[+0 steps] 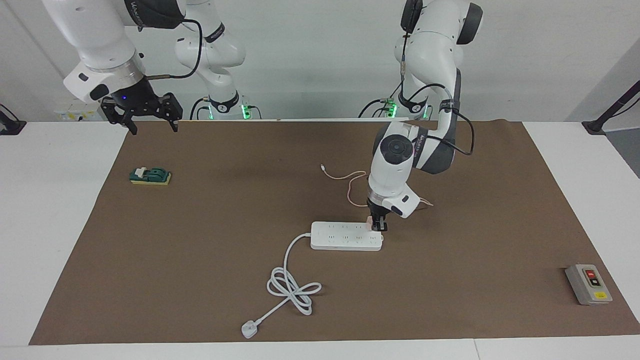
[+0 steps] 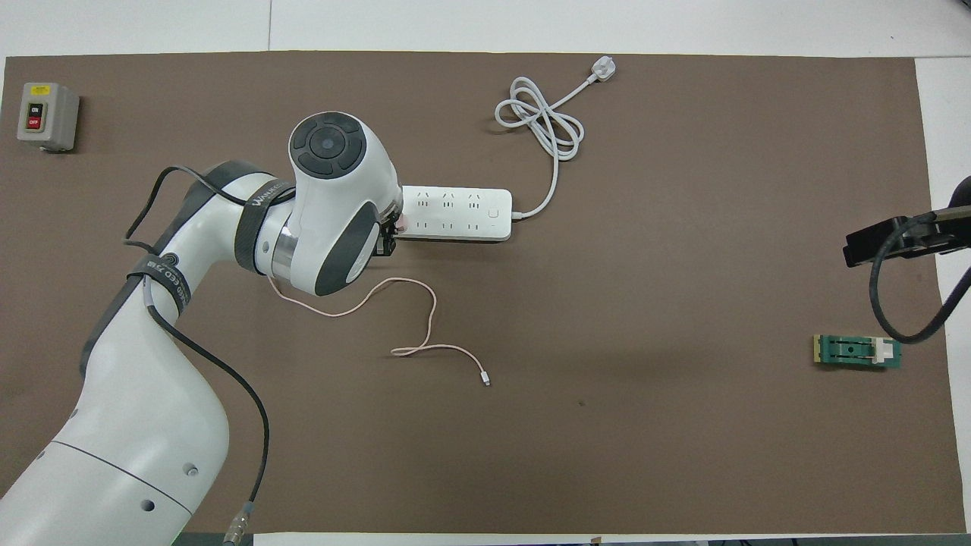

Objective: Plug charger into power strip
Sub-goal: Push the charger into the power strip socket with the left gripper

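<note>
The power strip (image 1: 345, 236) lies flat in the middle of the brown mat and also shows in the overhead view (image 2: 455, 214). My left gripper (image 1: 378, 225) points straight down at the strip's end toward the left arm's side, shut on the pale pink charger (image 1: 369, 223). The charger rests against the strip's top there; only a sliver of it shows in the overhead view (image 2: 403, 224). Its thin pink cable (image 1: 350, 187) trails on the mat nearer to the robots, ending in a tiny connector (image 2: 485, 381). My right gripper (image 1: 150, 117) waits open, raised over the mat's edge.
The strip's thick white cord (image 1: 292, 287) coils farther from the robots and ends in a white three-pin plug (image 1: 248, 329). A grey button box (image 1: 589, 284) sits toward the left arm's end. A green block (image 1: 150, 176) lies toward the right arm's end.
</note>
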Controlling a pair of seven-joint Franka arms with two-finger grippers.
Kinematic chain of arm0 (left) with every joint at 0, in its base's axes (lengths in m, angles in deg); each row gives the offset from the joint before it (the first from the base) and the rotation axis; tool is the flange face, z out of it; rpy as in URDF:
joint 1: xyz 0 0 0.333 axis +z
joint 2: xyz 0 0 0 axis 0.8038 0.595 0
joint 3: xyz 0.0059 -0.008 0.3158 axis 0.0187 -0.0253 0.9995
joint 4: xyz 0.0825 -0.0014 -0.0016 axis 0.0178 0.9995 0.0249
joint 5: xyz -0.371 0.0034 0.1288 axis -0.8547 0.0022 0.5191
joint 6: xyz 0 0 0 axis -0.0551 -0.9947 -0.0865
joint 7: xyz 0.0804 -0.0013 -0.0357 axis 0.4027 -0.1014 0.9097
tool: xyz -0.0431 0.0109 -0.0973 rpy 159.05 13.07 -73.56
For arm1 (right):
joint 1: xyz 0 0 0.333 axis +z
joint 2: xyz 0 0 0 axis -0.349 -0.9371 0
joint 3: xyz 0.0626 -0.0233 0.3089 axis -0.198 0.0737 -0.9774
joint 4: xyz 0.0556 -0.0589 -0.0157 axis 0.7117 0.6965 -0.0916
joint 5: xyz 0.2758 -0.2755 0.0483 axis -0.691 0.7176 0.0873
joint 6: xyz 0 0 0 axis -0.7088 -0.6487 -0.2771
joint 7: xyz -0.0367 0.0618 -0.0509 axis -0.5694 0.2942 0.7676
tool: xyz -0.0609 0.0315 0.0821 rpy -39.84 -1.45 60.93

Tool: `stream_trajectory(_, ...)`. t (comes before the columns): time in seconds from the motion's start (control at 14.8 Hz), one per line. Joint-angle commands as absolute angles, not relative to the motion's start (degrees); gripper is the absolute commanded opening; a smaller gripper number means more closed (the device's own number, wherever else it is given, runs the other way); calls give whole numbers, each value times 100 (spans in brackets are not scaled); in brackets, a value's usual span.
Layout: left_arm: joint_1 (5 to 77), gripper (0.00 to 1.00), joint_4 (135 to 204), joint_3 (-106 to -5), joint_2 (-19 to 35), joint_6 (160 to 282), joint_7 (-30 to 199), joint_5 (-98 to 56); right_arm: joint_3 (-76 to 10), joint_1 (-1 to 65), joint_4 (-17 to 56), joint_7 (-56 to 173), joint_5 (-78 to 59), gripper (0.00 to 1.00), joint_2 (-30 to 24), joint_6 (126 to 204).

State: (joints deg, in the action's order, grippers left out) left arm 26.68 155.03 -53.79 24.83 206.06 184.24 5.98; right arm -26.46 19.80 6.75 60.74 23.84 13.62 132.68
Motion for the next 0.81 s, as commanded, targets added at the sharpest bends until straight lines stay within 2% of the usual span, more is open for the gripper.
stream_trajectory(0.0, 2353, 0, 15791, -5319, 2807, 21071, 18530, 502, -2720, 1885, 652, 5962, 2415, 100, 1360, 13157)
stream_trajectory(0.75, 2413, 0, 15325, -5328, 3037, 20659, 18451, 572, -2720, 1885, 652, 5962, 2415, 100, 1360, 13157)
